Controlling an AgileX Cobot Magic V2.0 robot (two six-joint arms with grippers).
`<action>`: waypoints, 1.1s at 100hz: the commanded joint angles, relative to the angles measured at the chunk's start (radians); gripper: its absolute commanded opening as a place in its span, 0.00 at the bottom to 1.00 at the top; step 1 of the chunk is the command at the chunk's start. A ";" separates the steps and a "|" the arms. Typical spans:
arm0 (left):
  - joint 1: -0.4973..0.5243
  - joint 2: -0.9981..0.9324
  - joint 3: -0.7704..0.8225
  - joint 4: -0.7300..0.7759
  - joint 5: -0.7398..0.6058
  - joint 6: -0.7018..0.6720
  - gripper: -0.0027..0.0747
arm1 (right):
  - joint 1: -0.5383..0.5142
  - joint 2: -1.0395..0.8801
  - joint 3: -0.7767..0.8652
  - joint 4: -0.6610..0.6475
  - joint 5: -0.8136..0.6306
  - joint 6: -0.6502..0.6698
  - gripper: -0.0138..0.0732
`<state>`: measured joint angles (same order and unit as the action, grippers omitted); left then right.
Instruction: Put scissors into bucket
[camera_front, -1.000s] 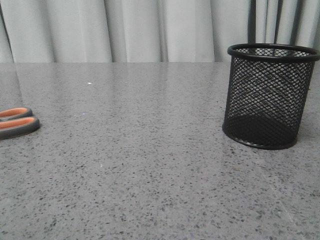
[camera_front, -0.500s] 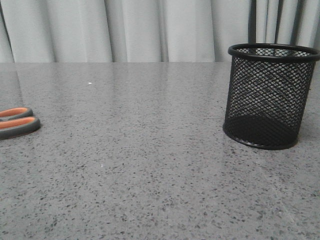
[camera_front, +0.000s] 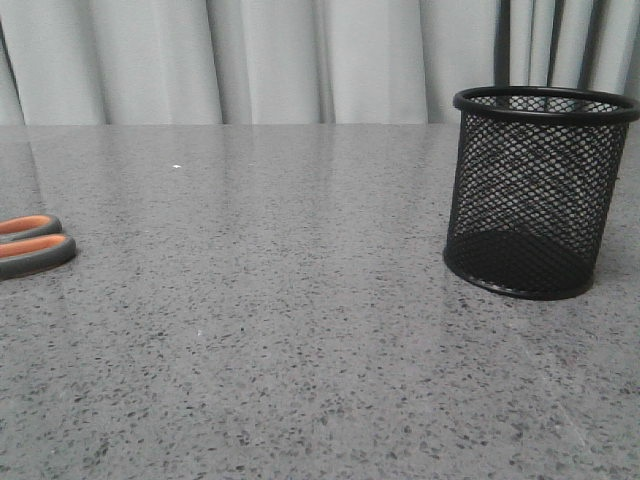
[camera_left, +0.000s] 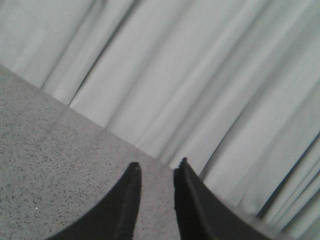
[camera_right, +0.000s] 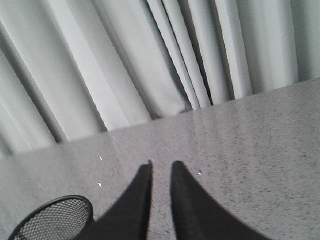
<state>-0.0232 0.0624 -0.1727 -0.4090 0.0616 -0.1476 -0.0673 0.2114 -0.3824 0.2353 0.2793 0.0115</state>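
Note:
The scissors (camera_front: 33, 246) lie flat at the far left of the front view. Only their dark grey, orange-lined handle loops show; the blades are cut off by the frame edge. The bucket (camera_front: 540, 190), a black wire-mesh cup, stands upright and empty at the right. Its rim also shows in the right wrist view (camera_right: 52, 219), beside that gripper. Neither gripper is in the front view. My left gripper (camera_left: 158, 167) and right gripper (camera_right: 161, 164) each hang over bare table, jaws nearly together with a narrow gap and nothing between them.
The grey speckled table (camera_front: 300, 300) runs back to pale pleated curtains (camera_front: 300, 60). A wide stretch of tabletop lies between the scissors and the bucket.

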 joint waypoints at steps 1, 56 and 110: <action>-0.029 0.111 -0.120 0.146 0.044 0.003 0.46 | -0.001 0.136 -0.152 -0.067 0.044 -0.011 0.45; -0.162 0.858 -0.770 0.285 0.701 0.547 0.33 | 0.190 0.442 -0.379 -0.065 0.146 -0.011 0.59; -0.410 1.232 -1.000 0.817 1.065 1.084 0.38 | 0.212 0.466 -0.379 -0.084 0.132 -0.011 0.59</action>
<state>-0.4211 1.2936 -1.1411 0.3814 1.1308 0.8389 0.1548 0.6737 -0.7256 0.1671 0.4922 0.0096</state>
